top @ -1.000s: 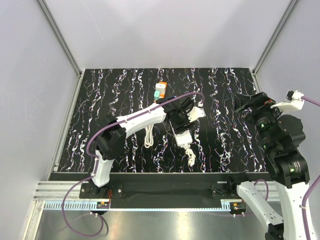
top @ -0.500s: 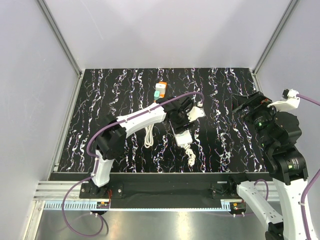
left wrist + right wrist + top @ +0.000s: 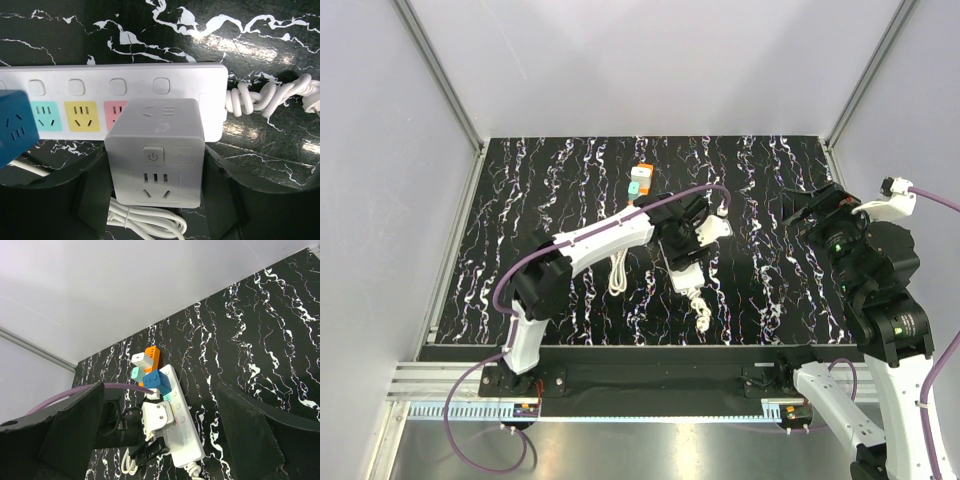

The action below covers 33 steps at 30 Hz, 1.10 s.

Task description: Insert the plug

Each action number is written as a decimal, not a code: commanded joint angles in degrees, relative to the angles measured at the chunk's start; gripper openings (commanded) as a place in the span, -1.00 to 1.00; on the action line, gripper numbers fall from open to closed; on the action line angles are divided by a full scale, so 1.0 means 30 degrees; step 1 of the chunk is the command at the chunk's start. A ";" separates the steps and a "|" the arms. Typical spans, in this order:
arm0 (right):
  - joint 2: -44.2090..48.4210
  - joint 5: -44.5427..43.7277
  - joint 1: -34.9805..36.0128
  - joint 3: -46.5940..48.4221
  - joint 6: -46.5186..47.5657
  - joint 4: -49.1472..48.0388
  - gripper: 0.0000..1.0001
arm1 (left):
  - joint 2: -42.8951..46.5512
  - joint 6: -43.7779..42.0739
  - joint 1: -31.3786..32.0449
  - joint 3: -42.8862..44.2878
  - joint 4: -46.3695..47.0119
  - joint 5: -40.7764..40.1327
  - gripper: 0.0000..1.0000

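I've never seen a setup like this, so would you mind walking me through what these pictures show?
Two robot arms are bolted at the near edge of a black marbled table. One picture looks down from above; the other two come from a camera on each wrist. A white power strip lies on the table, with a blue plug sitting on its far end and an orange piece with a white cube on it lying just beyond. The left gripper appears to grip a white cube adapter standing on the strip. The right gripper hangs open and empty, raised at the right.
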<state>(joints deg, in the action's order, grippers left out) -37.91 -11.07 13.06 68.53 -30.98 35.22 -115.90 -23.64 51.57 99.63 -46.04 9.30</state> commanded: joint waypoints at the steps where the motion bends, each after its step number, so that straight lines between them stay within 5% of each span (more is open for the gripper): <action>1: -0.0224 -0.0177 -0.0047 0.0095 0.0396 -0.0344 0.99 | 0.0488 0.0145 0.0212 0.0686 -0.0121 0.0650 -1.00; 33: -0.0078 0.0174 -0.0076 0.0037 0.0572 -0.0344 0.99 | 0.0165 -0.0148 0.0007 -0.0545 0.0729 -0.1078 -1.00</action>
<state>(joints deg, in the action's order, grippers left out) -38.15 -11.00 13.06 68.53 -29.87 35.24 -116.75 -23.55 51.92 99.20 -43.46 8.05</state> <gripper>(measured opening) 0.994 0.639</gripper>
